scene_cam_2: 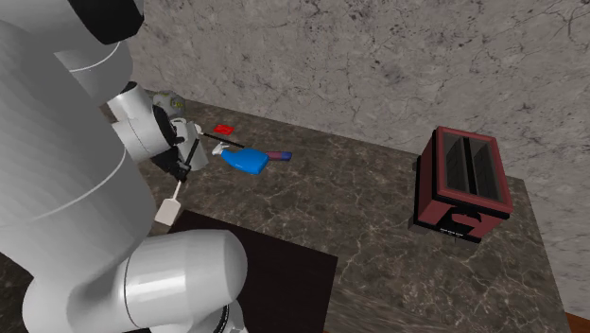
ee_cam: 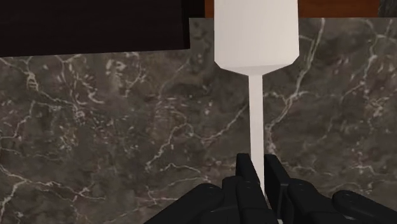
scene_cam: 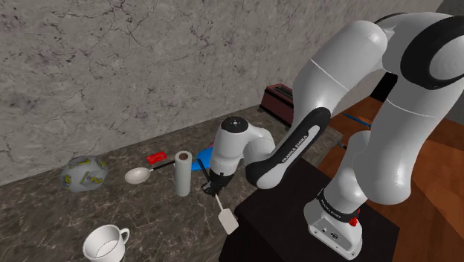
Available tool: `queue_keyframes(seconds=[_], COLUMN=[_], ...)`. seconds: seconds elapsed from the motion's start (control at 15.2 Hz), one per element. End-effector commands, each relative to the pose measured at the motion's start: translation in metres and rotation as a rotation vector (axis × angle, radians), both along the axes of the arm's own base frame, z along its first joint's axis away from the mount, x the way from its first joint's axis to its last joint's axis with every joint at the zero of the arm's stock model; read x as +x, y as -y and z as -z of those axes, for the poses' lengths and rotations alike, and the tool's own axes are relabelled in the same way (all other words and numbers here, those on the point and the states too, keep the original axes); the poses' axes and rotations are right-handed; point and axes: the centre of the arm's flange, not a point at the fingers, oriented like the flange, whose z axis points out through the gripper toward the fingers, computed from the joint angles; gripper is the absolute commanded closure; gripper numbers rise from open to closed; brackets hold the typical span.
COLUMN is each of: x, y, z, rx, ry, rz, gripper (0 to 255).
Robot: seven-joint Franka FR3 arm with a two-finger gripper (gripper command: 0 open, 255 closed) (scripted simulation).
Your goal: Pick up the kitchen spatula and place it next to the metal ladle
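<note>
The spatula [scene_cam: 225, 216] is white, with a black grip, a thin handle and a flat rectangular blade [ee_cam: 256, 35]. My black gripper [scene_cam: 215, 190] is shut on its handle, and the blade hangs down and outward above the dark marble counter [ee_cam: 114, 127]. In the second exterior view the spatula [scene_cam_2: 172, 203] dangles below the gripper [scene_cam_2: 184, 172]. The ladle [scene_cam: 141, 175] lies on the counter toward the shoulder view's left, its pale bowl beside a white cylinder and its dark handle running toward a blue bottle.
A white upright roll [scene_cam: 182, 173] stands beside the ladle. A small red object [scene_cam: 155, 157], a blue bottle [scene_cam_2: 248, 160], a patterned bowl [scene_cam: 84, 172] and a white cup [scene_cam: 104, 243] share the counter. A dark red toaster [scene_cam_2: 463, 185] sits farther off. My black stand [scene_cam: 297, 216] is close by.
</note>
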Motion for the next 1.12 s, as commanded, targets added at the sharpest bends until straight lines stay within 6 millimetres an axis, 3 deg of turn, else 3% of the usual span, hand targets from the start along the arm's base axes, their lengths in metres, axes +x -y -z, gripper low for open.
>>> queue_keyframes(seconds=[0.0, 0.73, 1.06], x=[0.000, 0.000, 0.000], y=[0.000, 0.000, 0.000], z=[0.010, 0.067, 0.067], rx=[0.000, 0.000, 0.000], ry=[0.000, 0.000, 0.000], rz=[0.000, 0.000, 0.000], gripper=[255, 255, 255])
